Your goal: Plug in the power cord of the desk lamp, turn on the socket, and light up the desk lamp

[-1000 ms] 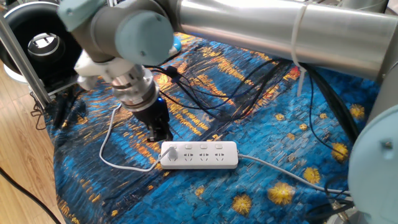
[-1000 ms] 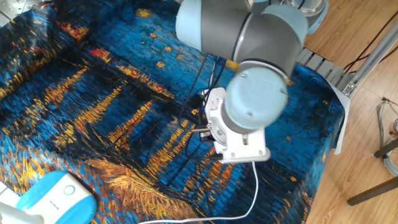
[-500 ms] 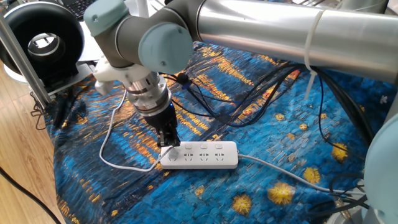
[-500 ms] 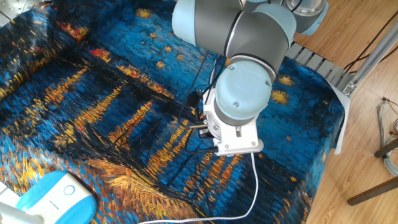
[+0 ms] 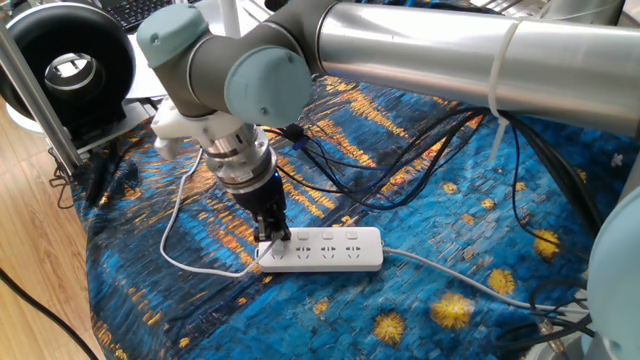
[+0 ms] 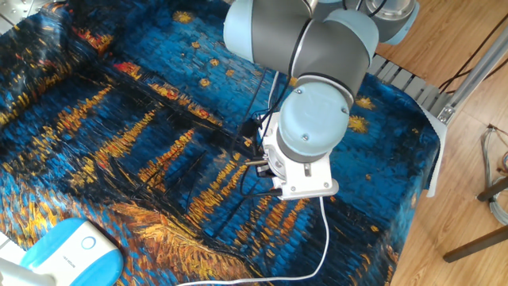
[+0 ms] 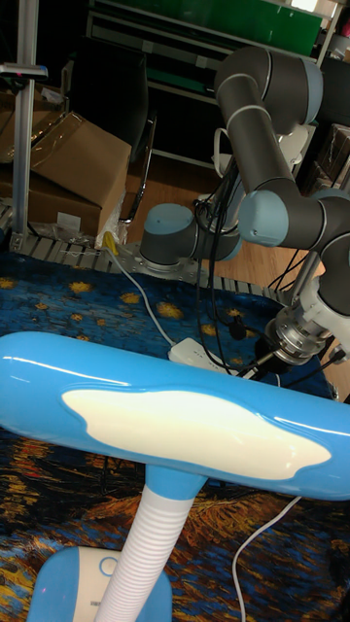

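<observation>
The socket [image 5: 325, 250], a long white power strip, lies on the blue patterned cloth. My gripper [image 5: 272, 236] points down at a slight tilt with its dark fingers close together, their tips on the strip's left end, where the small white plug sits. The thin white power cord [image 5: 178, 205] loops from behind the arm down to that end, and also shows as a white power cord [image 6: 325, 234] below the wrist. In the other fixed view the wrist hides the gripper and the strip. The desk lamp [image 7: 156, 428] fills the tall view; its blue base [image 6: 70, 253] shows at the lower left.
A black ring-shaped device [image 5: 65, 60] stands at the back left behind a metal post [image 5: 30, 95]. Black cables [image 5: 400, 150] cross the cloth behind the strip. The strip's thicker cable [image 5: 460, 283] runs off right. Cardboard boxes [image 7: 63, 165] stand beyond the table.
My gripper moved right and down from just left of and above the socket onto its left end. In the last half second it dropped only slightly.
</observation>
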`<state>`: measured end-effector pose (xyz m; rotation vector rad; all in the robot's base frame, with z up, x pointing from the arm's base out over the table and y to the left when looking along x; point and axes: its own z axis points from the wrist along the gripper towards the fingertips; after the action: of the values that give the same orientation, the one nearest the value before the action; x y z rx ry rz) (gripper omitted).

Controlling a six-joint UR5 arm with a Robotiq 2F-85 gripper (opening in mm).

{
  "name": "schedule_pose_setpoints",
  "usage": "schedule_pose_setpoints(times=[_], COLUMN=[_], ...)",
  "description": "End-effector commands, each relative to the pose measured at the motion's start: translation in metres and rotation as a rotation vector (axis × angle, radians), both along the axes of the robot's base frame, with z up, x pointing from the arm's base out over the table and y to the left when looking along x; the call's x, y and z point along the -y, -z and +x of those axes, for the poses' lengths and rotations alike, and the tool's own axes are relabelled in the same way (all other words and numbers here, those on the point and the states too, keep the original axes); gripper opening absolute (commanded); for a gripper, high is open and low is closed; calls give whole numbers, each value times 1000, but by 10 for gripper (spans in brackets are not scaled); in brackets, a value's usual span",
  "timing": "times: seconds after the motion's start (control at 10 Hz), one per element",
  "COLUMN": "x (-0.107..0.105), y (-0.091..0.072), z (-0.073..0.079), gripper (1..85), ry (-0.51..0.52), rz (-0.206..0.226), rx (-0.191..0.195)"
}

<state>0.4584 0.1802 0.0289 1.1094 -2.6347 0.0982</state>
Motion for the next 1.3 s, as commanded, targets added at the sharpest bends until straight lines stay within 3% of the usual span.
schedule_pose_setpoints(times=[0.0,0.3,1.2], x=[-4,-12,-3], y=[0,-3,0], z=[0,3,6], gripper=[13,13,13], ry=[4,14,1], rz=[2,3,-37], rx=[-4,-6,-10])
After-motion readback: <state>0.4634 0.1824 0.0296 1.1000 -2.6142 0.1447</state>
